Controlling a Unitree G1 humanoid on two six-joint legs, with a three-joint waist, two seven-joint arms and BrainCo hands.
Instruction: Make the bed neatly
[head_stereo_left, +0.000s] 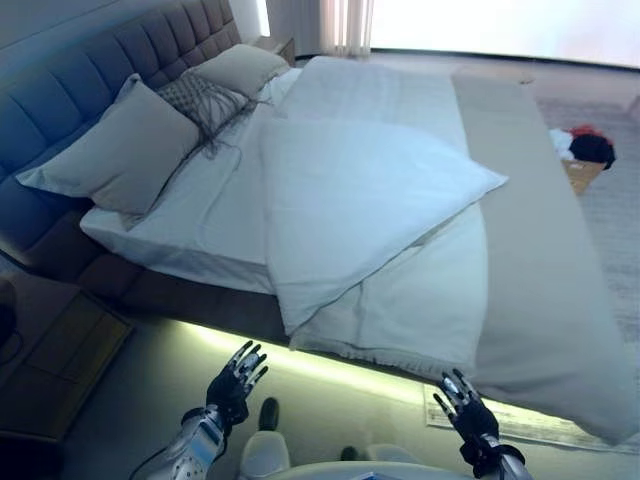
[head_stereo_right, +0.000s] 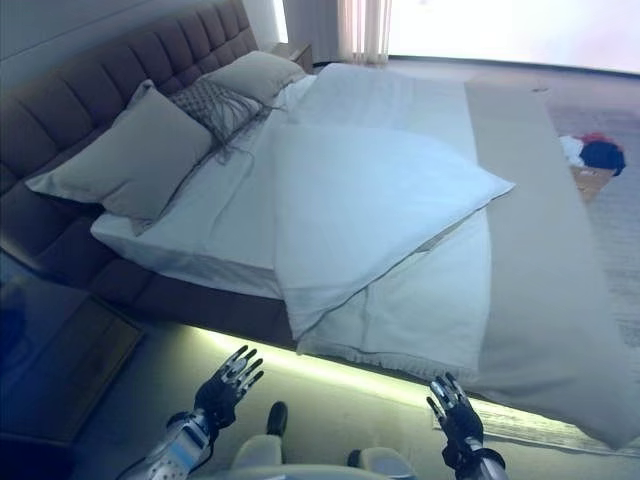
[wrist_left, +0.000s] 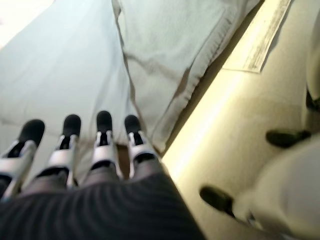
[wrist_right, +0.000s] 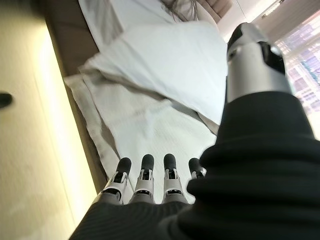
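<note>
White duvet is lying folded back crookedly across the bed, one corner drooping over the near edge, while the left robot hand and right robot hand are hovering open and empty, seemingly readying to grasp it.

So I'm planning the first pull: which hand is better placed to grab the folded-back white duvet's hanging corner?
Probably the left hand: it hovers open just below the folded-back white duvet corner hanging over the bed's near edge. The right hand, also open, sits nearer the beige bed runner.
</note>
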